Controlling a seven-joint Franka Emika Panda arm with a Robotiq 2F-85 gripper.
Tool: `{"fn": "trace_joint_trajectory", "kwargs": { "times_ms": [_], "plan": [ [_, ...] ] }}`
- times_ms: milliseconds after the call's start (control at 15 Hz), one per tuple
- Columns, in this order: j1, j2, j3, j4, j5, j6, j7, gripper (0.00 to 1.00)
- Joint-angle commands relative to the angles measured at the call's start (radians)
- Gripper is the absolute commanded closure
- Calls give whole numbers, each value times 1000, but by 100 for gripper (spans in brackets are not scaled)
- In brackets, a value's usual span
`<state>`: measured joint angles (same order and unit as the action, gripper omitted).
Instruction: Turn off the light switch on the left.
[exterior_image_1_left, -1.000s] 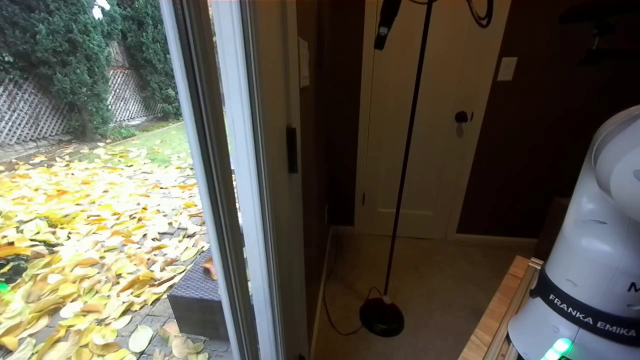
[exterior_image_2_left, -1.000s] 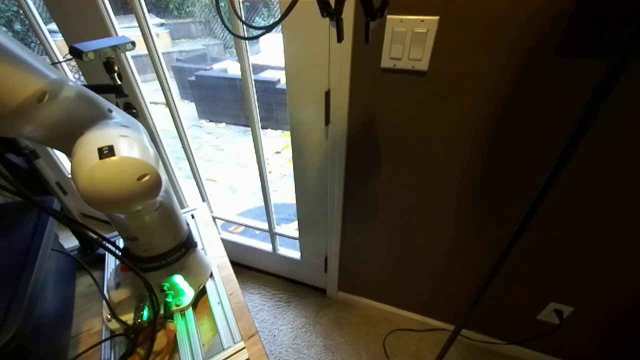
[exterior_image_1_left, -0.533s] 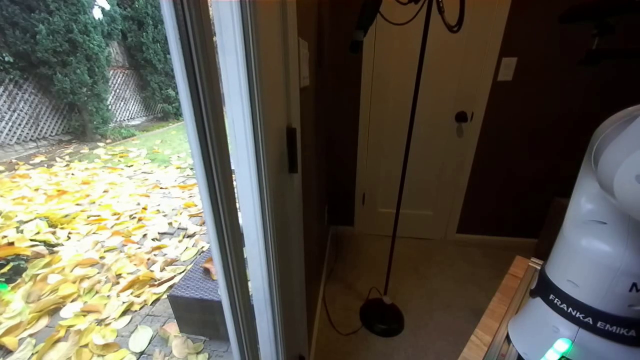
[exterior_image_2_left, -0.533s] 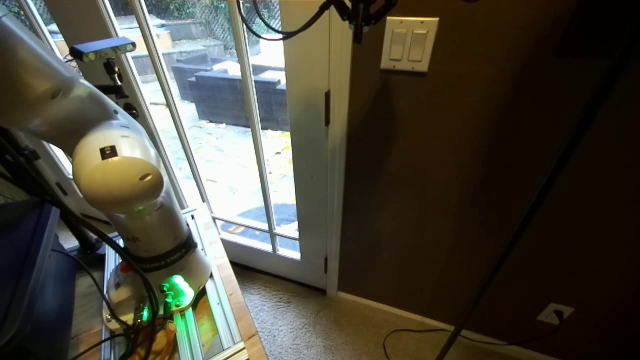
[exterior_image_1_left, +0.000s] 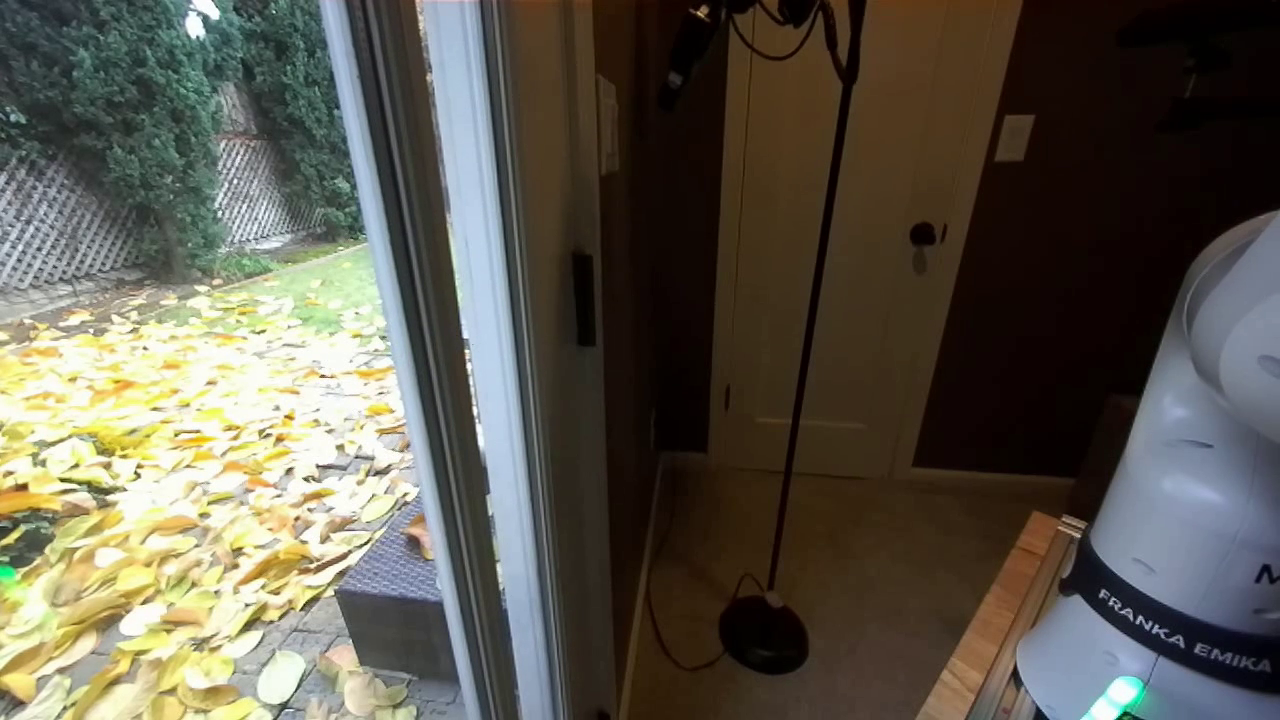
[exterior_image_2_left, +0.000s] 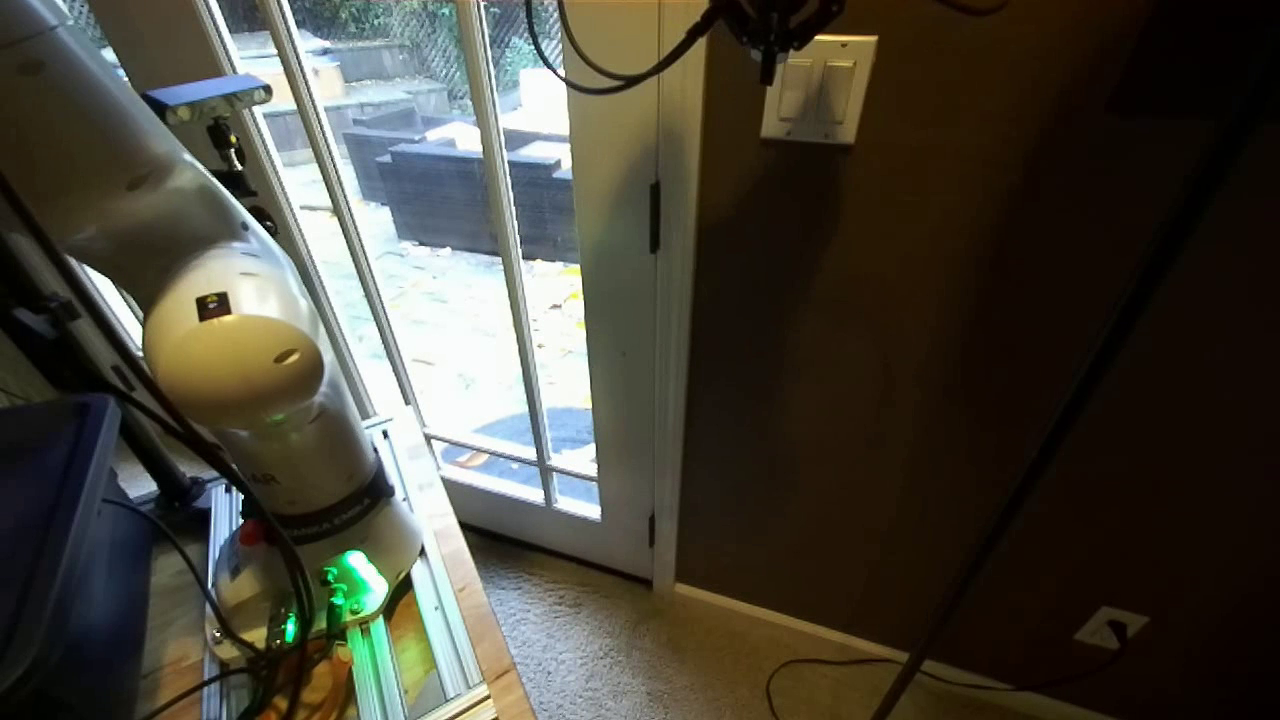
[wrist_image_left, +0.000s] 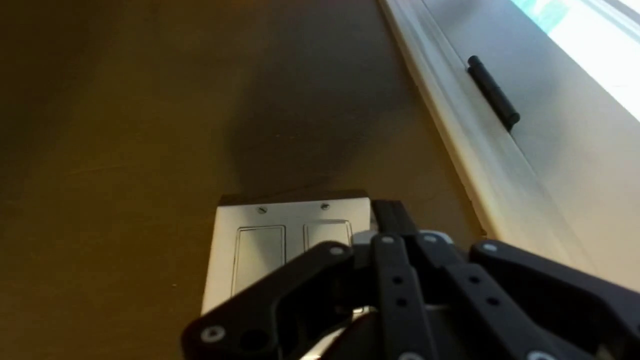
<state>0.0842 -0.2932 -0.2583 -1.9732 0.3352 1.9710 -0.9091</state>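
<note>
Black hand (exterior_image_2_left: 768, 68), spread earlier, now closed, partly hiding white switch plate (exterior_image_2_left: 817, 95).

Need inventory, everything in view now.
double switch plate: 1, white, brown wall
rockers: 2, white, that plate
single plate: 1, white, beside panelled door
panelled door: 1, cream, behind stand
stand: 1, black, carpet
glazed door: 1+, white, by brown wall
outlet: 1, white, brown wall
cables: several, black, carpet and bench
bench: 1, tan, under arm
bin: 1, navy, by bench
camera: 1+, bluish, on mount
leaves: many, yellow, outside
patio furniture: 2+, grey, outside
arm: 1, white, on bench
gripper: 1, black, near rockers
</note>
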Motion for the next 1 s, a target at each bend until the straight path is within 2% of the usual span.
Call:
{"fn": "trace_joint_trajectory", "kwargs": {
  "times_ms": [0, 600, 933],
  "plan": [
    [-29, 58, 32, 25, 35, 61, 8, 100],
    [-38, 145, 74, 36, 107, 177, 35, 100],
    [-46, 116, 88, 26, 121, 173, 41, 100]
  ]
}}
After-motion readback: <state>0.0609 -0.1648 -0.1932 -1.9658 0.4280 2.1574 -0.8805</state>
